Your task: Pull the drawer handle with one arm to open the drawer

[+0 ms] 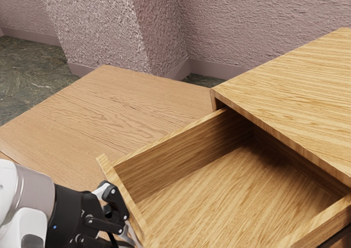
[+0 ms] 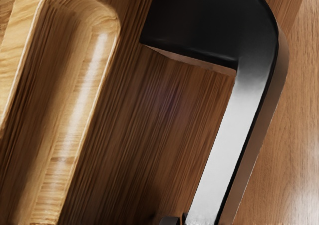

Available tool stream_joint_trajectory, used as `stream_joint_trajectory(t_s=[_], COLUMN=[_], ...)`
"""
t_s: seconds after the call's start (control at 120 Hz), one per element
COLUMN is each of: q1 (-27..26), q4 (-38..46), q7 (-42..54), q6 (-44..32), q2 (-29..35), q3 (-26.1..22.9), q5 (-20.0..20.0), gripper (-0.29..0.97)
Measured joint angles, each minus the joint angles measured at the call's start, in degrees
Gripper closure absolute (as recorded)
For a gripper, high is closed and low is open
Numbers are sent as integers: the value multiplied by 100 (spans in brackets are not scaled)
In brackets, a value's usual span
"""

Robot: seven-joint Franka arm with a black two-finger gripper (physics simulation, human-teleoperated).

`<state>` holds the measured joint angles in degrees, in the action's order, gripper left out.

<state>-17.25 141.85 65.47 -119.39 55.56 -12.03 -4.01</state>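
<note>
Exterior view. Item one: the light oak drawer, an open wooden box with bare boards inside, stands drawn far out of the matching oak cabinet, its whole floor in sight and only its back end under the cabinet's top edge. Item two: our black two-finger gripper on its white arm sits at the drawer's front panel, low against the outer face near the front corner; whether it is clamped on the handle or standing apart we cannot tell from here. Item three: a broad oak tabletop lies beside the drawer, with a pink rough-plastered wall and a dark green stone floor behind it. Wrist view. Item four: the black curved bar handle stands off the oak drawer front, just under our hand, with a rounded wooden edge alongside. Progress, in our judgement: the opening looks essentially done, and at most a short last pull and letting go remain.
</note>
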Motion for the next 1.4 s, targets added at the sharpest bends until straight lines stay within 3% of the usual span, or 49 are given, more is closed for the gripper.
stream_joint_trajectory(t_s=[0.192, 0.417, 0.6, 1.025, 1.4], q1=[22, 6, -108, -133, -145], q4=[45, 59, 69, 25, -90], q7=[-1, 21, 110, 251, 328], q6=[20, 97, 170, 217, 240], q2=[32, 66, 128, 200, 318], q3=[24, 20, 13, 24, 25], q5=[-72, -99, -110, -80, -50], gripper=[86, 76, 55, 48, 28])
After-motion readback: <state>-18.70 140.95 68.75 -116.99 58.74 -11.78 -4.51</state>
